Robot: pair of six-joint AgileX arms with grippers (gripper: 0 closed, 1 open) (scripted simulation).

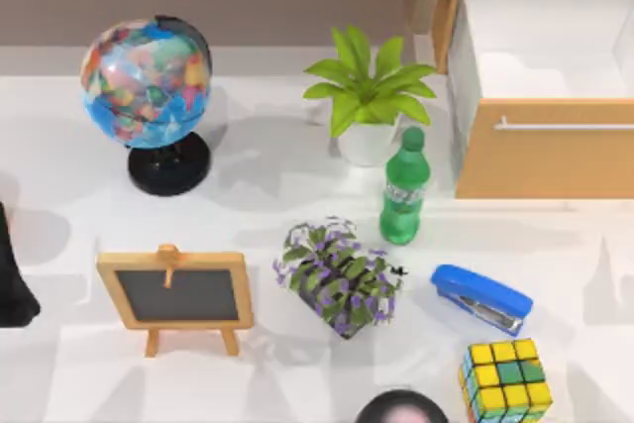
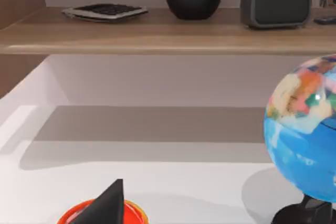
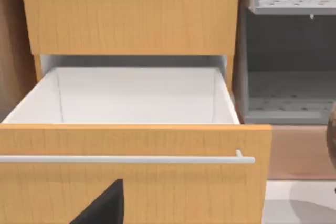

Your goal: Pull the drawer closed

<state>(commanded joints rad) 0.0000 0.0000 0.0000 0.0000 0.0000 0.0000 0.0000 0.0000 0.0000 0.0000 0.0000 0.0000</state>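
The drawer (image 1: 540, 96) is seen at the far right of the table (image 1: 258, 195), pulled well out of its cabinet, so that its white inner walls and floor lie open to the overhead camera. Its light tan front panel faces the near side, with the thin silver bar handle (image 1: 565, 127) running across it. In the right wrist view the drawer (image 3: 131, 145) stands directly ahead, the handle (image 3: 126, 159) level across the panel; a dark fingertip of the right gripper (image 3: 102, 208) is seen just below the handle, and whether it touches the panel cannot be told, nor can its fingers be judged open or closed. A dark part of the left arm (image 1: 12, 274) is seen at the table's left edge, well apart from the drawer; in the left wrist view a dark fingertip of the left gripper (image 2: 105, 205) hangs over a red-orange disc (image 2: 102, 214), beside the globe (image 2: 307, 135).
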